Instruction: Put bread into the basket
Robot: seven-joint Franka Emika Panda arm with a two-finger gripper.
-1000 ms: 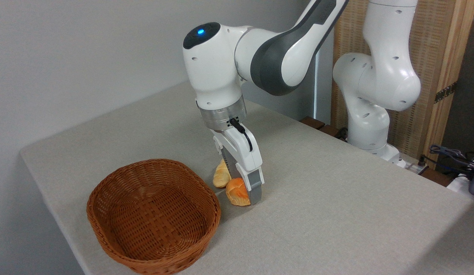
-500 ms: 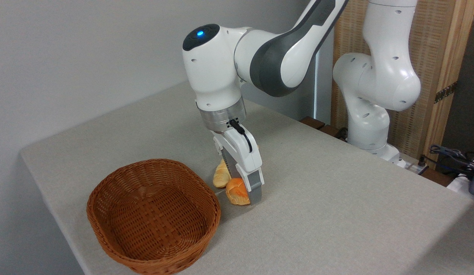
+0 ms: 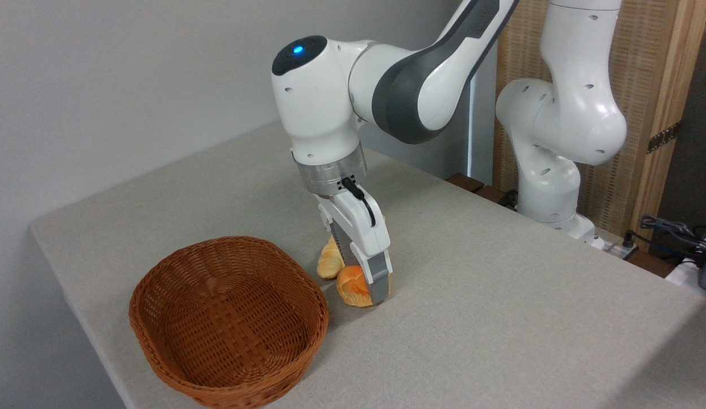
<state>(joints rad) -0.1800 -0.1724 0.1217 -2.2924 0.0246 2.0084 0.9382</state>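
Orange-golden bun [image 3: 353, 288] on grey tabletop [image 3: 501, 318], centre frame, just right of wicker basket [image 3: 228, 321]. Gripper [image 3: 369, 287] straddles bun; squeeze unconfirmed, cannot tell. Lift straight, clear pale loaf [image 3: 329, 262] behind, clear rim.

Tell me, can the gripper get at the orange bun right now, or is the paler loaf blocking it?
Probably yes. The gripper is already down around the bun; the paler loaf lies behind, not between.

bread [image 3: 352, 288]: orange-golden knotted bun, on table | basket [image 3: 228, 321]: oval reddish-brown wicker, empty, just left
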